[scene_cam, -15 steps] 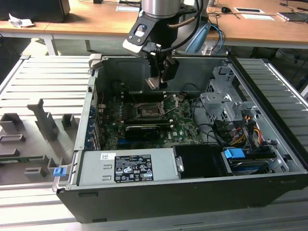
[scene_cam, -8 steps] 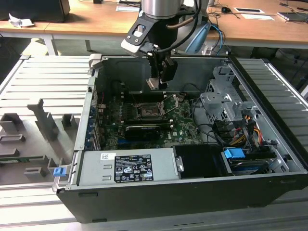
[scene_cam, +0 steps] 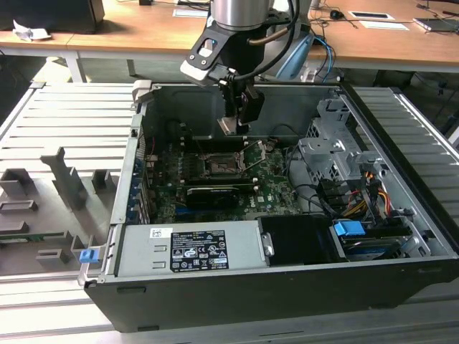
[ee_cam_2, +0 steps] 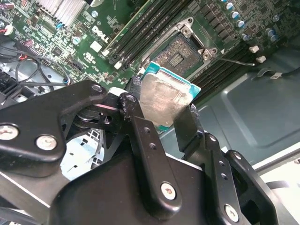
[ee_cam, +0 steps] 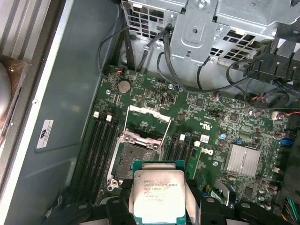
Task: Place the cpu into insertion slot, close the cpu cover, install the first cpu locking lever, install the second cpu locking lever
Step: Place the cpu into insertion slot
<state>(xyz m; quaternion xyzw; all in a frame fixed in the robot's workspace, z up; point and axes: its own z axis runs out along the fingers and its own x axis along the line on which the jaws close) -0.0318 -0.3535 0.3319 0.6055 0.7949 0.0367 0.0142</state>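
My gripper [scene_cam: 240,118] hangs inside the open computer case and is shut on the cpu [scene_cam: 228,126], a flat silver-topped chip with a teal edge. In both wrist views the cpu [ee_cam_2: 164,96] [ee_cam: 157,192] sits clamped between the two black fingers [ee_cam_2: 187,129]. It hovers above the green motherboard, partly over the near edge of the insertion slot [ee_cam: 129,157] [ee_cam_2: 179,51] [scene_cam: 219,165], without touching it. The cpu cover [ee_cam: 140,139] is swung open away from the slot, its window showing board beneath. A thin locking lever [ee_cam_2: 234,60] sticks out beside the slot.
Black memory slots [ee_cam: 101,140] flank the socket. A long black card [scene_cam: 211,193] lies just in front of it, with a grey power supply [scene_cam: 190,247] nearer. A metal drive cage [scene_cam: 330,154] and cables [ee_cam: 164,56] stand on the exterior view's right. Case walls surround the board.
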